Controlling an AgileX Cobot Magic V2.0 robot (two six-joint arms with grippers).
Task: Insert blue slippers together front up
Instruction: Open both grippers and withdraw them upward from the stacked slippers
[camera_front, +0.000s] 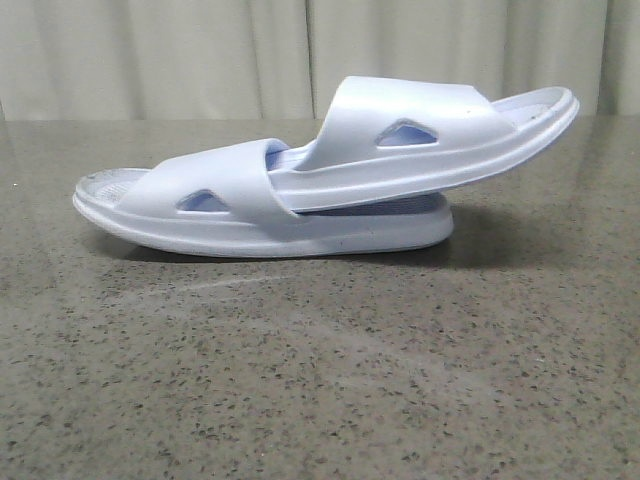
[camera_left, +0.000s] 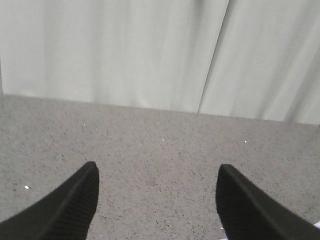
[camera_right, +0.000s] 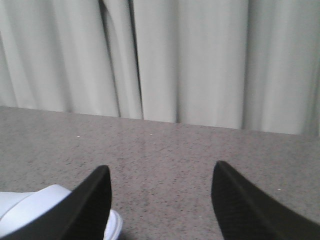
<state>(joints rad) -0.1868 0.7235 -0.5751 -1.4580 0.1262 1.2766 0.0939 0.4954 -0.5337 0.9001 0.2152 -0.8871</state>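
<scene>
A: Nearest the front camera is the speckled grey table (camera_front: 320, 380), bare stone right up to the lens. Farther back on it sit the blue slippers (camera_front: 330, 180), a pale, almost white pair, seen side-on.

B: How do the two lie against each other?

A: The lower slipper (camera_front: 230, 215) rests flat on the table, its open end toward the left. The upper slipper (camera_front: 440, 140) is pushed in under the lower one's wide strap and tilts upward to the right, its far end off the table. Each shows a triangular cut-out in its side. A shadow falls on the table below the raised end.

B: And the arms?

A: Neither appears in the front view. In the left wrist view the left gripper (camera_left: 156, 197) has its two dark fingers (camera_left: 70, 207) spread wide, with only table between them. In the right wrist view the right gripper (camera_right: 161, 197) is likewise spread wide and holds nothing; a rounded end of a slipper shows just beside one finger (camera_right: 85, 210), partly hidden by it.

B: What is behind?

A: A pale pleated curtain (camera_front: 300, 55) runs along the far edge of the table in all three views.
</scene>
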